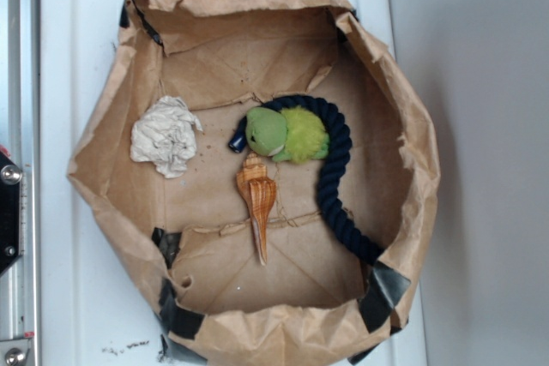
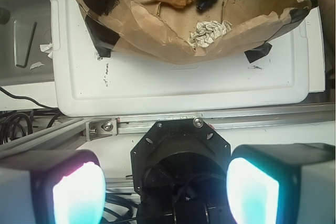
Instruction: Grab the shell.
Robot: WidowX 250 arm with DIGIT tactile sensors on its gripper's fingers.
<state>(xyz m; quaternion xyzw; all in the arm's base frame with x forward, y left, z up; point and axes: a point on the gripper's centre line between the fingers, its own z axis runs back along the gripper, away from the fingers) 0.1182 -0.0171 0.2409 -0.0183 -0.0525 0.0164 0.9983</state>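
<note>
Exterior view: one brown paper tray (image 1: 120, 109) with crumpled walls and black tape at the corners sits on a white lid (image 1: 77, 23). Inside: one shell (image 1: 257, 197), one white paper ball (image 1: 165, 135), one green plush toy (image 1: 287, 134), one dark blue rope (image 1: 336, 169). The shell lies flat mid-floor, long axis running top to bottom of the frame, broad end just beside the plush, thin tail pointing to the near taped wall. The rope curves behind the plush and down one side, apart from the shell. The gripper is out of this frame. Wrist view: gripper (image 2: 165, 192) at bottom edge, two lit pads (image 2: 79, 195) spread wide, nothing between them. The tray lies well beyond the jaws, across bare lid and a metal rail (image 2: 157, 124). The shell lies beyond the jaws, slightly toward the left pad, long axis crosswise to the jaws' reach, tail leftward; the tray's front wall stands between. The ball lies nearer, the plush beyond.
</note>
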